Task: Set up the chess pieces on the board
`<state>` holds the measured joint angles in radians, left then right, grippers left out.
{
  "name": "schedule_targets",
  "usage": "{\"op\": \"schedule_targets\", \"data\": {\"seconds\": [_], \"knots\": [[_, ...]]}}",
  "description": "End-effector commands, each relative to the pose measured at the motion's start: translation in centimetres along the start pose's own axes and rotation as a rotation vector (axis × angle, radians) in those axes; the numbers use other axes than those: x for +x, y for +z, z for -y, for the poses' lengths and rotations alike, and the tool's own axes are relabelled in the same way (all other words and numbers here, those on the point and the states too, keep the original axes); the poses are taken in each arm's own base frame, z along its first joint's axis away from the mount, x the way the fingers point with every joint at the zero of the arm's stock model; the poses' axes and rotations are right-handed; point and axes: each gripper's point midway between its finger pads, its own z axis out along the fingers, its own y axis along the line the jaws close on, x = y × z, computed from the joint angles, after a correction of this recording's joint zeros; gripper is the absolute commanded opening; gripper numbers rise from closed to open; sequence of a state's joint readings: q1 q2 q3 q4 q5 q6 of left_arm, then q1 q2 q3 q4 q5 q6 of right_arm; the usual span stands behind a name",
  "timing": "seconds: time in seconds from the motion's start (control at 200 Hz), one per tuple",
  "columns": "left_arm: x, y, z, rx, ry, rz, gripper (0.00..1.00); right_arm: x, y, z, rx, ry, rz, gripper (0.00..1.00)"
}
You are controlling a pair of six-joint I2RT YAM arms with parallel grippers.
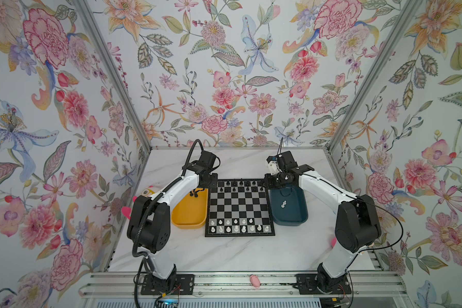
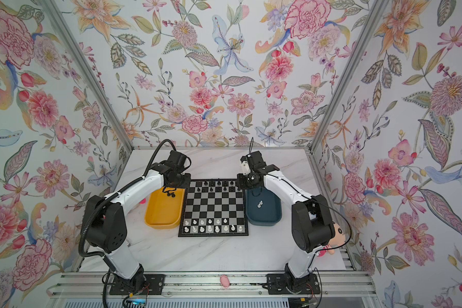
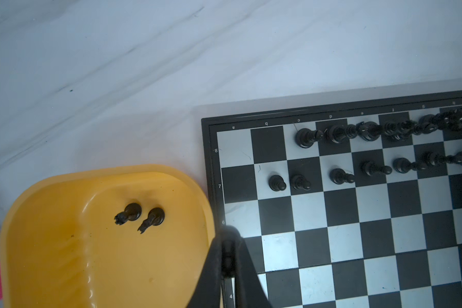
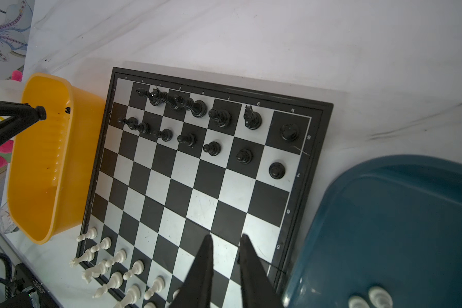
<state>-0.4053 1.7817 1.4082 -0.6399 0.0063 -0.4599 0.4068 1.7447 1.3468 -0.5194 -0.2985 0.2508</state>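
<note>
The board [image 1: 239, 208] lies mid-table. Black chess pieces [image 1: 240, 184] fill most of its two far rows, with the far-left corner squares bare [image 3: 235, 144]. White chess pieces [image 1: 236, 228] stand on the two near rows. Two black pieces [image 3: 140, 217] lie in the yellow tray [image 3: 64, 253], and two white ones [image 1: 283, 204] in the dark blue tray [image 1: 291, 217]. My left gripper [image 3: 228, 232] hangs over the seam between yellow tray and board, shut on a small black piece. My right gripper [image 4: 226, 237] hovers over the board's right side, slightly open and empty.
A plush toy [image 1: 147, 192] sits behind the left arm, left of the yellow tray. Another plush [image 2: 334, 236] lies behind the right arm's elbow. A small pink object [image 1: 254, 280] rests on the front rail. Patterned walls close in three sides.
</note>
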Motion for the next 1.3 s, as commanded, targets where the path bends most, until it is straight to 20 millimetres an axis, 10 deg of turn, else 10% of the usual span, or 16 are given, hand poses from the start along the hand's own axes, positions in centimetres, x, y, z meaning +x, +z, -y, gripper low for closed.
{"op": "schedule_targets", "data": {"seconds": [0.0, 1.296], "knots": [[-0.2, 0.2, 1.1, 0.027, 0.037, -0.017, 0.07, -0.2, -1.4, 0.1, 0.011, 0.004, 0.030, 0.21], [1.5, 7.4, 1.7, -0.010, 0.092, -0.154, 0.06, 0.4, -1.0, 1.1, 0.013, 0.029, 0.021, 0.21]]}}
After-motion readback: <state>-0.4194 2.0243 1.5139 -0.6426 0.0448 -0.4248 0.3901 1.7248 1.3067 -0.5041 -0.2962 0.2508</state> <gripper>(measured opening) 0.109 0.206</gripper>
